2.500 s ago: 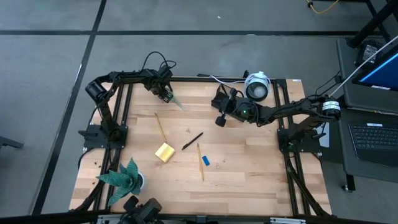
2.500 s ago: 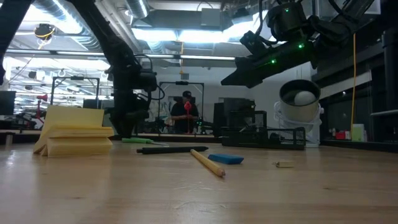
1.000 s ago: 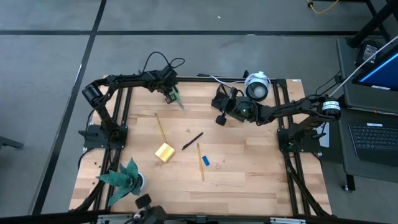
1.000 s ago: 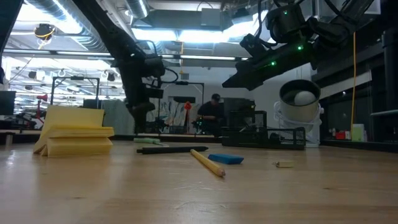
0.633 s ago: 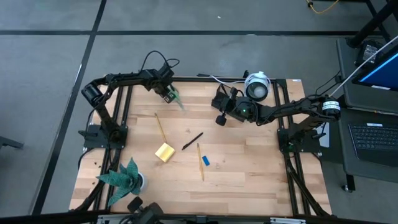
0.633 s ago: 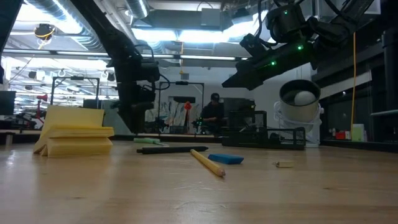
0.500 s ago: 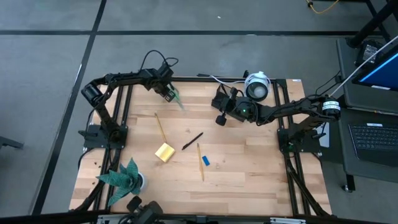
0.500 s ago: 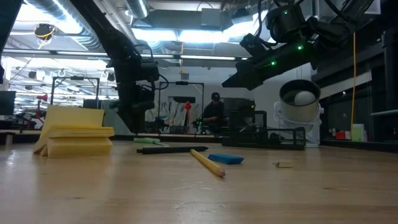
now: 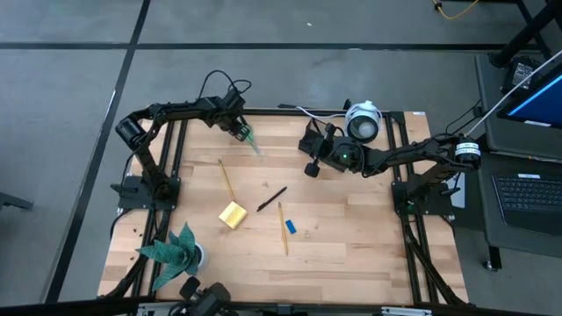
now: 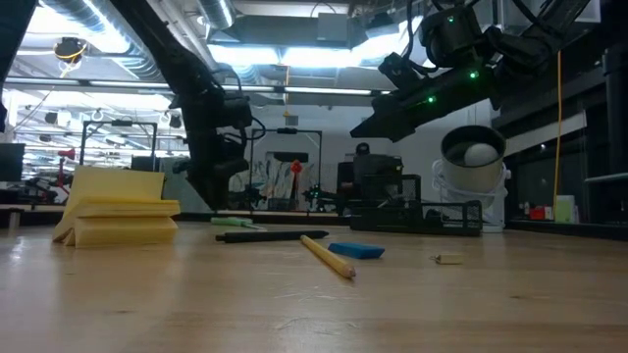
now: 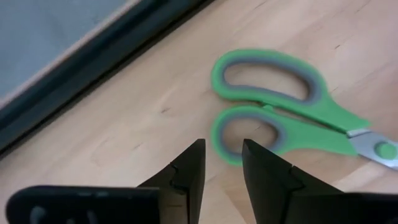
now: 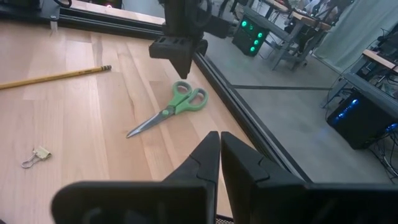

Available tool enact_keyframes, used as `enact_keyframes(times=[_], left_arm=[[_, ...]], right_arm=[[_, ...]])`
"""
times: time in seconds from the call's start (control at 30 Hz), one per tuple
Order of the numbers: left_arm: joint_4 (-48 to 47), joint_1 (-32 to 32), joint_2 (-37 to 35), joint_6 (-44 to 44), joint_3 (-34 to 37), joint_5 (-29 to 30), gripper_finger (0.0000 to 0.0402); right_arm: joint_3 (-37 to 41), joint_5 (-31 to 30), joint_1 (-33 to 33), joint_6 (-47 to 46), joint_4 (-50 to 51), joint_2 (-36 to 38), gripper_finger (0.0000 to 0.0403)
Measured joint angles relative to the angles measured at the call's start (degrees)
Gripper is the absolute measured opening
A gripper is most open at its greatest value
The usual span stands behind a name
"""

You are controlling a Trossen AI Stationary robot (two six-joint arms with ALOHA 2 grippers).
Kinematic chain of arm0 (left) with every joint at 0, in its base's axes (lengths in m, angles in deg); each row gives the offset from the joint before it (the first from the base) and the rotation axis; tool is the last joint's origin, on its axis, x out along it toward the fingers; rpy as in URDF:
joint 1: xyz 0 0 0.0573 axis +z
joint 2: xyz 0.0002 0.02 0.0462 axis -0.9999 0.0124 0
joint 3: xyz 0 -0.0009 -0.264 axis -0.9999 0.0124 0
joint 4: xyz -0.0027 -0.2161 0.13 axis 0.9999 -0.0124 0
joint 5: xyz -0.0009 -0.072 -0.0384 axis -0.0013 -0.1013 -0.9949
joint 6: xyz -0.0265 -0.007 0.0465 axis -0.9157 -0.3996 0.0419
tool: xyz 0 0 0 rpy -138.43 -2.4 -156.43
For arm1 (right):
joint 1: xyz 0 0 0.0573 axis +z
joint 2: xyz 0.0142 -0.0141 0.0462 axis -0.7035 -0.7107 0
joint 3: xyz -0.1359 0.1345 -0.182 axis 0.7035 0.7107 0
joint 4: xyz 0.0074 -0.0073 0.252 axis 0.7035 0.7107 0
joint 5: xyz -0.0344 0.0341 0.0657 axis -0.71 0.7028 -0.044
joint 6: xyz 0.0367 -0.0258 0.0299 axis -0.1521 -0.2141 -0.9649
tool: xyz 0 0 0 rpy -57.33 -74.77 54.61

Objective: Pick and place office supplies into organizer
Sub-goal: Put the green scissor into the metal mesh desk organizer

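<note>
Compared with the frame from half a second before, the right arm and every item on the table (image 9: pixel 351 237) hold their places; the left arm has moved slightly, and in the low view the person in the room behind the table has shifted rightward.

The left claw (image 9: pixel 243 133) hangs over the green-handled scissors (image 9: pixel 249 140) at the upper left of the high view, its fingers (image 11: pixel 186 168) narrowly apart and holding nothing; in the left wrist view the green loops lie flat on the wood just beyond the tips. The right claw (image 9: pixel 310 168) sits raised at upper centre, its fingers (image 12: pixel 208 155) pressed together and empty, just beside the black organizer (image 9: pixel 313 140) and the round white lamp.

Mid-frame in the high view lie one yellow pencil (image 9: pixel 226 177), the yellow sticky-note pad (image 9: pixel 232 214), the black pen (image 9: pixel 271 199), a second yellow pencil (image 9: pixel 282 227) and the small blue block (image 9: pixel 291 226) just beside it. A green paper plant (image 9: pixel 174 250) stands at lower left. A small binder clip (image 12: pixel 33 157) shows in the right wrist view. Nothing lies between the scissors and the organizer.
</note>
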Motion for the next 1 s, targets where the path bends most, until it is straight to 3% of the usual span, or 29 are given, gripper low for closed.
enact_keyframes(times=[0.3, 0.5, 1.0], left_arm=[[1.1, 0.3, 3.4, -1.5, 0.0, 1.6, 0.0100], [1.6, 0.9, 3.7, -1.8, 0.0, -2.2, 0.0098], [-5.7, 2.5, 4.5, -8.0, -0.3, -4.9, 0.0100]], right_arm=[[0.0, 0.0, 0.0, -1.3, 0.0, 0.0, 0.0021], [0.0, 0.0, 0.0, -1.3, 0.0, 0.0, 0.0021], [0.0, 0.0, 0.0, -1.3, 0.0, 0.0, 0.0021]])
